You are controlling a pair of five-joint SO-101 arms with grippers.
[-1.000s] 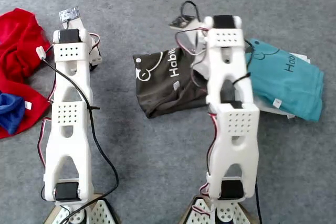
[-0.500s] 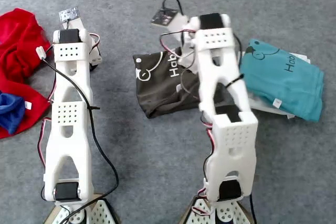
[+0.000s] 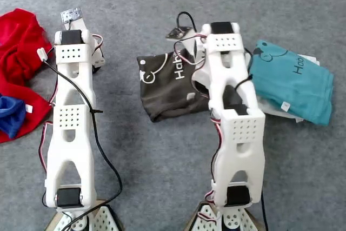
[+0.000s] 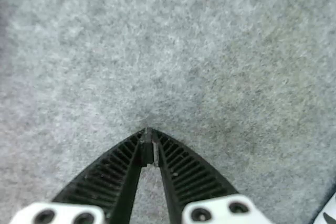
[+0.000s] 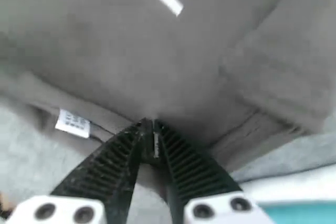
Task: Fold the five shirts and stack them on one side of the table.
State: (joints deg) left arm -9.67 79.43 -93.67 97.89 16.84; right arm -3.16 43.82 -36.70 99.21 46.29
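Right end effector closed tight over dark shirt; might push cloth, mess fold. Left end effector closed too.

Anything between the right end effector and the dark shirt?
Nothing visible. The right end effector, closed, sits directly over the dark shirt, close to its white label. No other cloth or cable lies between them in the right wrist view.

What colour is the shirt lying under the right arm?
The shirt is dark brown with white print, clearest in the high view.
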